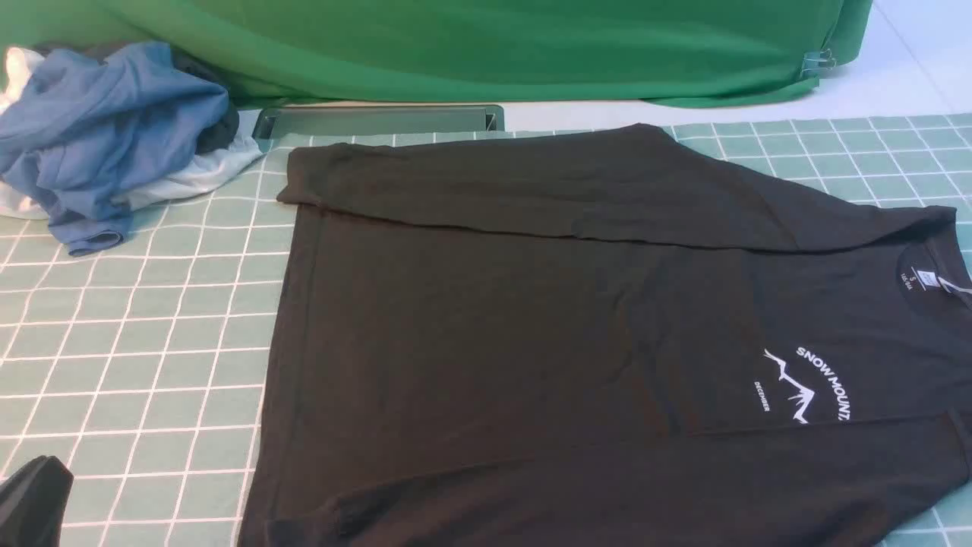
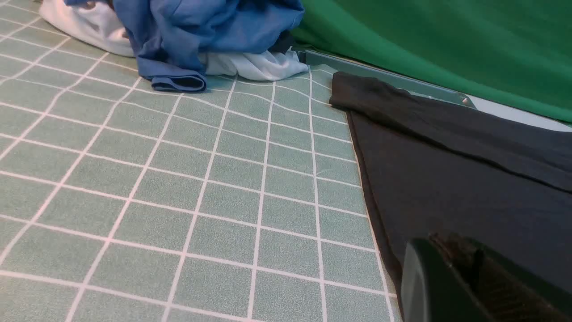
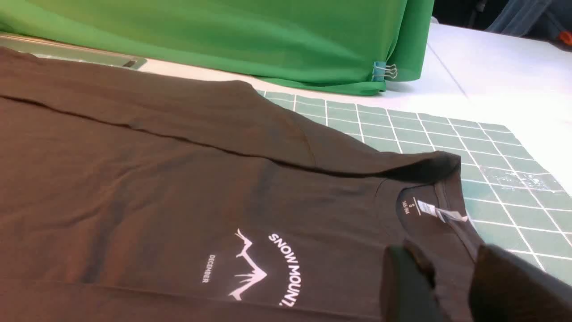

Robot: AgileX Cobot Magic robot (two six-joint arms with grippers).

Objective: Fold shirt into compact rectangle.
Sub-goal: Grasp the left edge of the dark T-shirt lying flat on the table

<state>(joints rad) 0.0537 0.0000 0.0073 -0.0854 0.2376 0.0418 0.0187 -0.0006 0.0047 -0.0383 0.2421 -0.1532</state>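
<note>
The black shirt (image 1: 493, 342) lies flat on the green checked mat (image 1: 137, 342), collar toward the right and hem toward the left. Its far sleeve is folded across the body, and a fold line runs along the near side. The white "SNOW MOUNT" print (image 1: 809, 387) (image 3: 263, 268) and the neck label (image 1: 915, 279) (image 3: 429, 208) face up. My left gripper (image 1: 30, 494) (image 2: 447, 246) is shut with nothing in it, raised above the table at the near left and apart from the hem. The right gripper (image 3: 447, 259) hovers by the collar, jaws apart, with flat cloth showing between them. The front view does not show it.
A heap of blue and white garments (image 1: 99, 144) (image 2: 201, 31) sits at the far left corner of the mat. The green backdrop cloth (image 1: 493, 45) hangs along the back, held by a binder clip (image 1: 816, 61). A grey metal strip (image 1: 380, 120) lies just behind the shirt.
</note>
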